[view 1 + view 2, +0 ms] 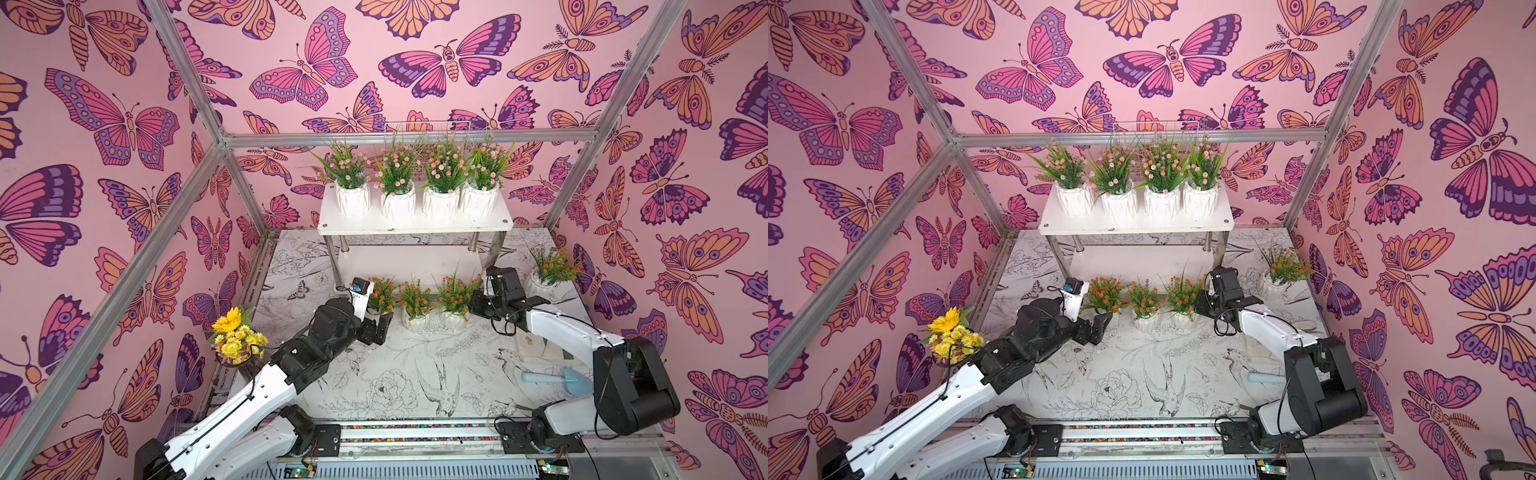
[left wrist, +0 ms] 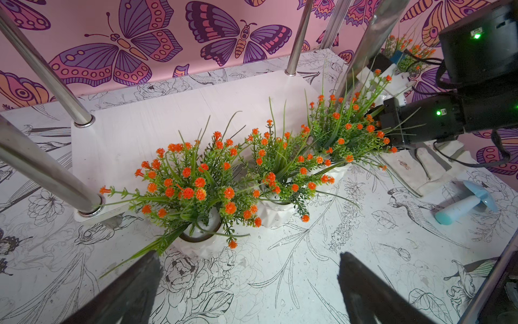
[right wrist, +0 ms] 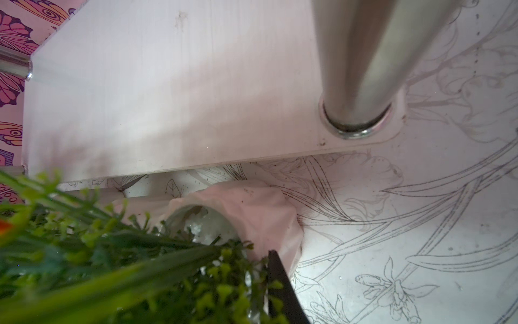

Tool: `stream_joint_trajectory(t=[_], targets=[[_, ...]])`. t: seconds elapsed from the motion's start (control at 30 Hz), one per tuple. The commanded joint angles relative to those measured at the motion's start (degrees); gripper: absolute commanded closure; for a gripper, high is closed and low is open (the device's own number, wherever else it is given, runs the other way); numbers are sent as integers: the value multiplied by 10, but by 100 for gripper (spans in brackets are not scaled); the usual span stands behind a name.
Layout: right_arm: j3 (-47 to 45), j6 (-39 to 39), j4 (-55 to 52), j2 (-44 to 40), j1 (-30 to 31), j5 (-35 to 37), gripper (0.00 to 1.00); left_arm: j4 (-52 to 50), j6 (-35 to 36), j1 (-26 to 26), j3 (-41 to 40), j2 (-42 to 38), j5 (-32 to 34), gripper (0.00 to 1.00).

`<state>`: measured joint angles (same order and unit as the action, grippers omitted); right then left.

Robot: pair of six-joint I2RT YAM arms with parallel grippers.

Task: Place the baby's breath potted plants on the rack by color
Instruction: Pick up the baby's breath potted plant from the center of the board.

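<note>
**Entry:** white two-tier rack with rounded boards on shiny metal legs (image 1: 415, 226), at the back of the table. Upper board full: four pink-flowered baby's breath sprigs in white ribbed ceramic pots (image 1: 397, 205), side by side. Lower board (image 2: 168, 112) bare.

**Orange-flowered baby's breath sprigs in white ribbed pots:** four, none on the rack yet. Three in a row (image 2: 274, 213) on the black-and-white floral-print table cover (image 1: 374, 374), just in front of the lower board's front edge. Fourth pot (image 1: 540, 286) apart, on the table beside the rack's right legs.

**Right gripper** (image 1: 476, 305): at the row's rightmost pot (image 3: 252, 213). One dark finger (image 3: 281, 286) against the pot's white wall; opposite finger hidden under foliage. Not determinable whether clamped on the pot or merely set against it. Lower board directly beyond the pot as seen from the fingers, front edge close but not touching. Pot roughly upright in both top views; exact tilt unclear.

**Left gripper** (image 2: 248, 258): fingers spread wide, nothing between. Leftmost pot of the row (image 2: 201, 248) just ahead, off toward one finger.

**Judgement:** right arm nearer for the rightmost pot and the fourth pot; left arm nearer for the leftmost. Likely next: a short lift forward over the board edge, clear of the near metal leg (image 3: 356, 70).

**Also present:** yellow sunflower bouquet (image 1: 235, 336), light-blue plastic scoop (image 1: 552, 378).
</note>
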<state>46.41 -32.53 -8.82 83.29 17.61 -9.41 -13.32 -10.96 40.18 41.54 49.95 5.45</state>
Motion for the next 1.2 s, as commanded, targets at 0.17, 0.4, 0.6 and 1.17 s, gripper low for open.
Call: stream_joint_trajectory(t=[0.17, 0.4, 0.6, 1.17], targets=[[36, 10, -32, 36, 20, 43, 84, 13, 8, 1, -4, 2, -46, 2], [48, 16, -54, 43, 22, 50, 94, 24, 9, 3, -12, -1, -59, 1], [64, 34, -97, 1, 22, 39, 99, 36, 12, 10, -15, -1, -70, 0], [121, 81, -270, -158, 22, 4, 100, 121, 17, 64, -30, 44, -94, 0]])
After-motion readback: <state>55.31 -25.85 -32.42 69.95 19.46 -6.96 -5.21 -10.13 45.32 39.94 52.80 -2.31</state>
